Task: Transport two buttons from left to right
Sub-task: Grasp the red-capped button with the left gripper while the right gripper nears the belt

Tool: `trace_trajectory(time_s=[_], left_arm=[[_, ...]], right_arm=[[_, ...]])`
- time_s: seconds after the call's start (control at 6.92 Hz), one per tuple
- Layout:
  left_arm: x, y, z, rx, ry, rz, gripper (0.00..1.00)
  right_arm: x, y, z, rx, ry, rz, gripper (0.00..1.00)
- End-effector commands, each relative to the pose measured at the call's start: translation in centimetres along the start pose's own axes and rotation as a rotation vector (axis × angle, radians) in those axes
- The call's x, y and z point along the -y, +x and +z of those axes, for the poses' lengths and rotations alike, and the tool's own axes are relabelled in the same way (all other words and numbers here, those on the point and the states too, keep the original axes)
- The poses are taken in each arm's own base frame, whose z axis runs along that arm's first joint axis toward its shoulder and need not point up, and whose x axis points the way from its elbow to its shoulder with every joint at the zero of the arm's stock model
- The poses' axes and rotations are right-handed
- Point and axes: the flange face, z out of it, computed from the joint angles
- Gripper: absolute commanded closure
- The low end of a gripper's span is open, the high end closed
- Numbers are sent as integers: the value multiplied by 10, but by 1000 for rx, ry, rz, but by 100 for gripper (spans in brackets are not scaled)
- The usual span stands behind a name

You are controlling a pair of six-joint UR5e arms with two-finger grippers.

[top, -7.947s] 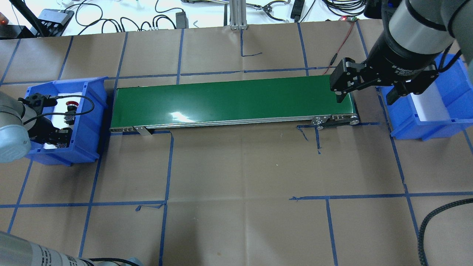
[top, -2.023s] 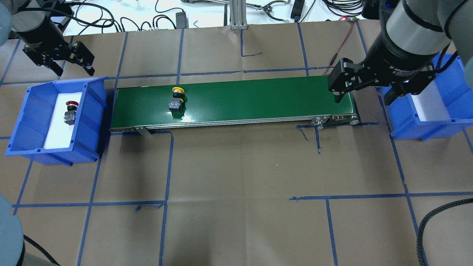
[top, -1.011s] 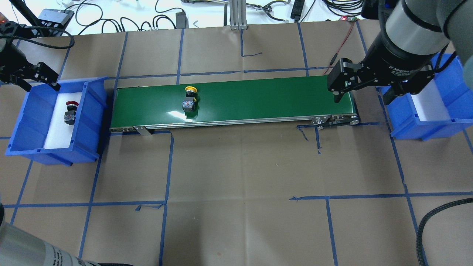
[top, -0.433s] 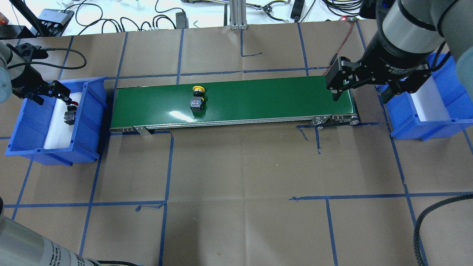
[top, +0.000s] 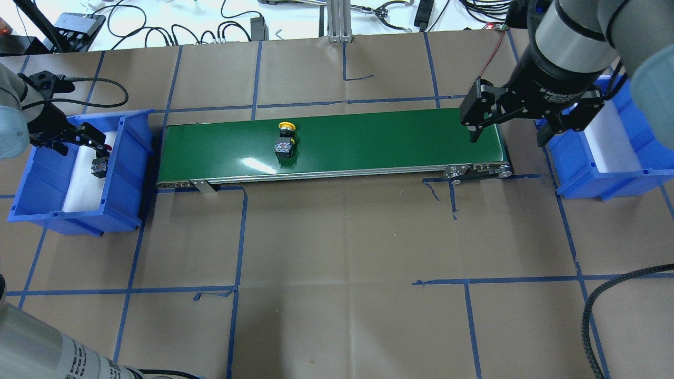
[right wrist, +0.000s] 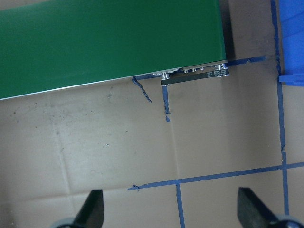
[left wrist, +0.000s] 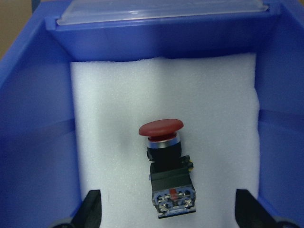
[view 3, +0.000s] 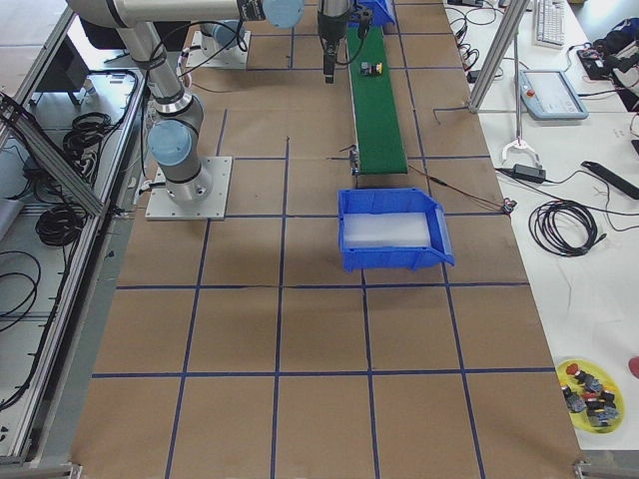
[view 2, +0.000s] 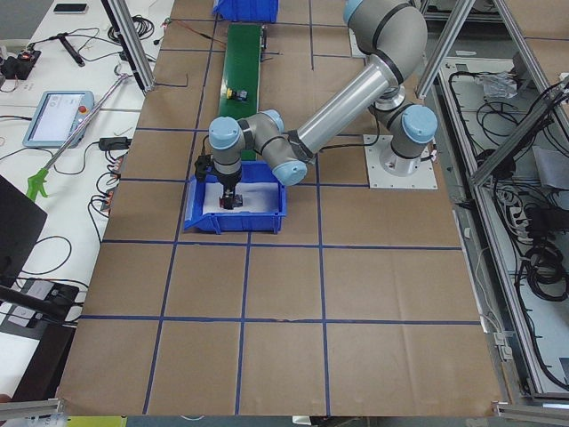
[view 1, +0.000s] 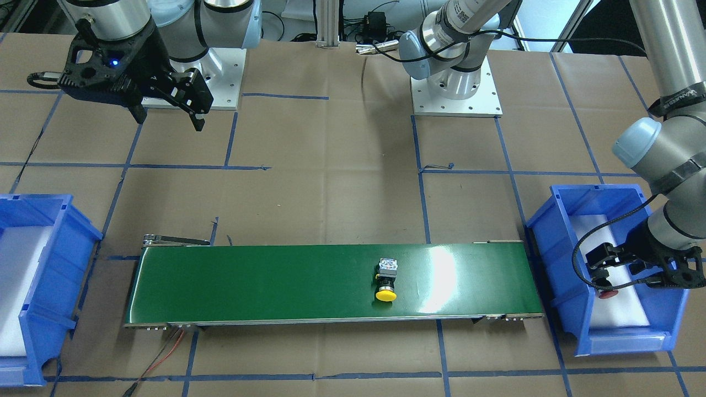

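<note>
The yellow button (top: pixel 284 141) lies on its side on the green conveyor belt (top: pixel 368 137), left of the middle; it also shows in the front view (view 1: pixel 386 278). The red button (top: pixel 99 164) lies on white foam in the left blue bin (top: pixel 131 158). My left gripper (top: pixel 78 141) is open and over that bin, just behind the red button. In the left wrist view the red button (left wrist: pixel 166 166) lies between the open fingers (left wrist: pixel 90 209). My right gripper (top: pixel 506 137) is open and empty above the belt's right end, beside the right blue bin (top: pixel 647 147).
The right bin holds only white foam (top: pixel 611 142). The belt's drive pulley (top: pixel 476 170) sticks out at its front right corner. Cables and an aluminium post (top: pixel 339 21) line the far table edge. A red wire (top: pixel 487 63) runs to the belt's right end.
The yellow button has ridden the belt to the right. My left gripper came from behind the left bin and moved over it towards the red button. My right gripper drifted slightly left.
</note>
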Motion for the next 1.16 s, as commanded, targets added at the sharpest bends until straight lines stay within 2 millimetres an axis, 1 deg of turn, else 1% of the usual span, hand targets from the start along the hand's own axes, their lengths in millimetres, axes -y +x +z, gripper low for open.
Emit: trace_trajectory(time_s=[0.0, 0.29, 0.43, 0.58, 0.72, 0.87, 1.01], left_arm=[[1, -1, 14, -2, -4, -1, 1], [4, -2, 15, 0, 0, 1, 1], [4, -2, 16, 0, 0, -1, 4], [4, -2, 16, -1, -2, -1, 5], [5, -2, 23, -6, -9, -3, 6], [10, -5, 29, -10, -10, -3, 11], [11, -4, 25, -7, -5, -3, 26]], right_arm=[[25, -4, 21, 8, 14, 19, 0], [26, -5, 21, 7, 20, 19, 0], [26, -5, 20, 9, 21, 19, 0], [27, -3, 22, 3, 19, 20, 0], [27, -3, 23, -2, 19, 20, 0], [26, -5, 21, 7, 20, 19, 0], [27, -5, 21, 10, 26, 18, 0]])
